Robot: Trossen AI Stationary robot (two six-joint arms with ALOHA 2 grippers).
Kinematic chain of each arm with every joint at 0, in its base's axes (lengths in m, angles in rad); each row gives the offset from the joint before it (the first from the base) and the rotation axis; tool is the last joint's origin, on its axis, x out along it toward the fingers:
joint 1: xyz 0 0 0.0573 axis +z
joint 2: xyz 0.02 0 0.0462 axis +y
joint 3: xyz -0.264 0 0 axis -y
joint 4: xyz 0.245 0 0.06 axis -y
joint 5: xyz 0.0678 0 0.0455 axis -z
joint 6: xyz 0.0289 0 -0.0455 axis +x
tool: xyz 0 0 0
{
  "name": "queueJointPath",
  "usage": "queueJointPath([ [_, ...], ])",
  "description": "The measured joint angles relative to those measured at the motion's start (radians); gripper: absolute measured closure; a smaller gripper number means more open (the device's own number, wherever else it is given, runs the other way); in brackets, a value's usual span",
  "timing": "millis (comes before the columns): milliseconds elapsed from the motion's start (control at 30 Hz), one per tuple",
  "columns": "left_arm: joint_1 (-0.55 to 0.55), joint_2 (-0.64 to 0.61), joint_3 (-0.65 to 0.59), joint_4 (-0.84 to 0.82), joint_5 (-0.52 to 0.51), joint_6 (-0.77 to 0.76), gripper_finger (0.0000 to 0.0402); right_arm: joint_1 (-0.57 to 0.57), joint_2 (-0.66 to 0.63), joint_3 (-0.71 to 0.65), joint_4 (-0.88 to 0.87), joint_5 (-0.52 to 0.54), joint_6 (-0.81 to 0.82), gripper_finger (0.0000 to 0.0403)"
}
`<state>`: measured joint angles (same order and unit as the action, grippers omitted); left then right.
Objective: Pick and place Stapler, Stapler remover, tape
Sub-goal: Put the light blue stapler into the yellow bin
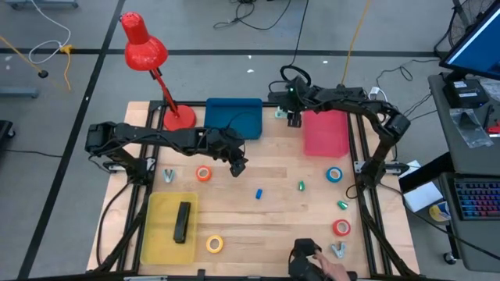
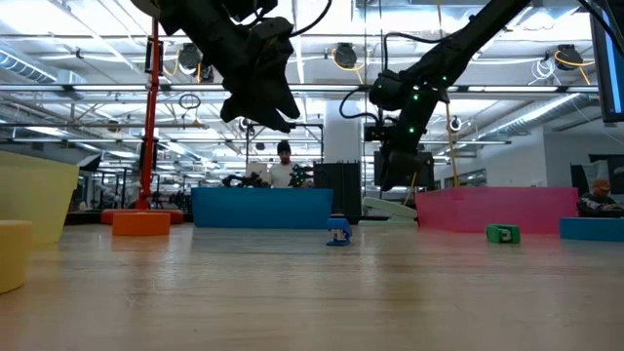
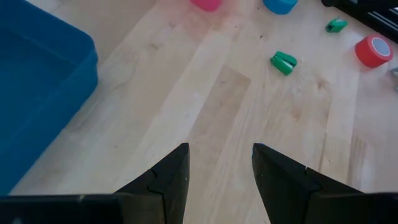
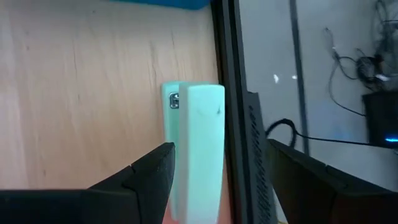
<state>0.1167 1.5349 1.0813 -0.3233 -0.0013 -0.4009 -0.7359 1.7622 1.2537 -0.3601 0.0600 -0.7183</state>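
The right tool (image 1: 293,119) hangs at the far edge of the tabletop (image 1: 273,218), between the blue tray (image 1: 234,117) and the pink tray (image 1: 326,133), fingers spread on either side of a mint-green stapler (image 4: 196,149) that lies below them — not touching it. The left tool (image 1: 238,165) hovers over bare wood just in front of the blue tray, fingers spread and holding nothing.

A black stapler (image 1: 182,222) lies in the yellow tray (image 1: 156,234). The tape rolls sit on the wood well apart: orange (image 1: 204,174) near the left tool, yellow (image 1: 214,244) beside the yellow tray, blue (image 1: 334,175) and red (image 1: 341,227) on the right side. A person's hand (image 1: 332,269) shows at the near edge.
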Motion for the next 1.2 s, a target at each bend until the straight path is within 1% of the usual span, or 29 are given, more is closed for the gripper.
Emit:
queueJointPath([
  [133,0.001,0.0,0.0,0.0,0.0,0.0,0.0229,-0.013,0.009,-0.001,0.016,-0.017,0.001,0.0165],
  [267,0.001,0.0,0.0,0.0,0.0,0.0,0.0229,-0.016,0.031,0.0,0.036,-0.063,-0.001,0.0165],
  [433,0.001,0.0,0.0,0.003,0.001,0.001,0.0229,-0.015,0.093,0.002,0.058,-0.06,-0.002,0.0165],
  [533,0.001,0.0,0.0,0.003,0.001,0.001,0.0229,-0.015,0.133,-0.001,0.077,-0.021,-0.004,0.0165],
  [700,0.001,0.0,0.0,0.005,0.002,0.001,0.0229,-0.016,0.154,-0.001,0.085,-0.008,-0.002,0.017],
  [800,0.001,0.0,0.0,0.005,0.004,0.004,0.0229,-0.015,0.155,-0.001,0.083,-0.007,-0.002,0.0194],
  [967,0.001,0.0,0.0,0.006,0.004,0.007,0.0229,-0.015,0.148,0.0,0.068,0.02,-0.001,0.026],
  [1033,0.001,0.0,0.0,0.006,0.004,0.007,0.0229,-0.014,0.145,0.0,0.068,0.034,-0.002,0.028],
  [1100,0.001,0.0,0.0,0.006,0.004,0.007,0.0229,-0.009,0.14,0.0,0.065,0.05,-0.002,0.0292],
  [1200,0.001,0.0,0.0,0.006,0.004,0.004,0.0229,0.002,0.121,0.0,0.066,0.049,-0.001,0.0294],
])
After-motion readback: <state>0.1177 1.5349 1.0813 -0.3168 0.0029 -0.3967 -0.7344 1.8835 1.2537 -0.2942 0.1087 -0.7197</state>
